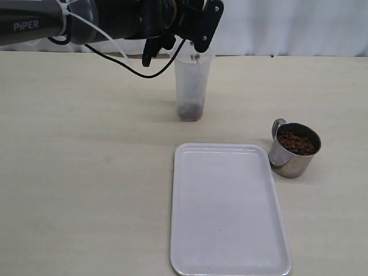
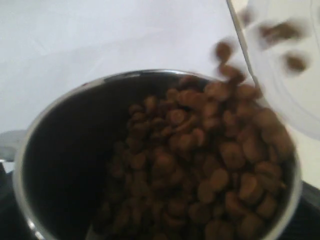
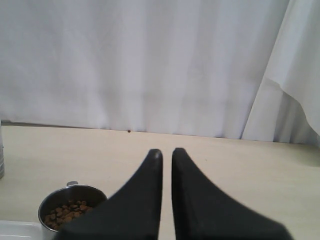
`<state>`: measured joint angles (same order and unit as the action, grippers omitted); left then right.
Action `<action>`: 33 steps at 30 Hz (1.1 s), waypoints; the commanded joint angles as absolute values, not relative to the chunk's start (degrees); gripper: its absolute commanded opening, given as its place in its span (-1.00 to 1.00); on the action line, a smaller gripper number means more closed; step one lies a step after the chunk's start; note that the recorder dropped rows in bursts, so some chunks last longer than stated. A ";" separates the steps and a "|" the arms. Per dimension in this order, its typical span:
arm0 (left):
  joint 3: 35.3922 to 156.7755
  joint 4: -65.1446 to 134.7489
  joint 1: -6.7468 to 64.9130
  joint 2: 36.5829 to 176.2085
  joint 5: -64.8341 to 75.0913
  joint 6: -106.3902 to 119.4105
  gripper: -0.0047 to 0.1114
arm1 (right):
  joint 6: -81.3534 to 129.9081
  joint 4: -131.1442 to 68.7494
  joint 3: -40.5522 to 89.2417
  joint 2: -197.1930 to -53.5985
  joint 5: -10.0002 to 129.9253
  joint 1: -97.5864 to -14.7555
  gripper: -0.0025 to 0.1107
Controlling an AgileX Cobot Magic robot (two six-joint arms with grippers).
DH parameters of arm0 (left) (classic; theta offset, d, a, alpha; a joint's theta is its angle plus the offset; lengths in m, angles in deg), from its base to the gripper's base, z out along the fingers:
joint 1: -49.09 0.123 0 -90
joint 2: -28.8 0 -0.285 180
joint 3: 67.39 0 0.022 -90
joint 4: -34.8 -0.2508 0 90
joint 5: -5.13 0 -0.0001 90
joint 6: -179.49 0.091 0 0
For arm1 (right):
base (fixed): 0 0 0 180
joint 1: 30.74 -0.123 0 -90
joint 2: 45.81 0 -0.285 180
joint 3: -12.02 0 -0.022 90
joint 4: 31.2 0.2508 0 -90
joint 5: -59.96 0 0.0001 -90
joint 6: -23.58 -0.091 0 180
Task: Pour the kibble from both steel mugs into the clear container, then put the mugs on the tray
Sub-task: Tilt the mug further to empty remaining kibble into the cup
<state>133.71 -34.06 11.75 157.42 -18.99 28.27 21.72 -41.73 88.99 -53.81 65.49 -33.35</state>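
Left gripper (image 1: 175, 49) clamps a tilted steel mug (image 2: 60, 165) over the clear container (image 1: 190, 86), kibble (image 2: 200, 165) spilling in.
The exterior view hides that mug behind the gripper, and the falling pellets blur. The right gripper (image 3: 167, 155) has its jaws together. From the tray (image 1: 230, 230), the container stands at 11 o'clock and the second steel mug (image 1: 294, 158), holding kibble, at 2 o'clock.

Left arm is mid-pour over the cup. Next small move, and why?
Probably tip the mug in the left claw a little steeper over the cup. Most of its kibble sits inside, only a few pieces are falling past the rim, and the cup holds just a thin layer.
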 commanded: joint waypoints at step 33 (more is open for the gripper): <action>134.42 -38.14 11.65 157.05 -18.07 31.37 -0.92 | 21.49 -42.15 89.24 -53.60 65.79 -33.55 -0.87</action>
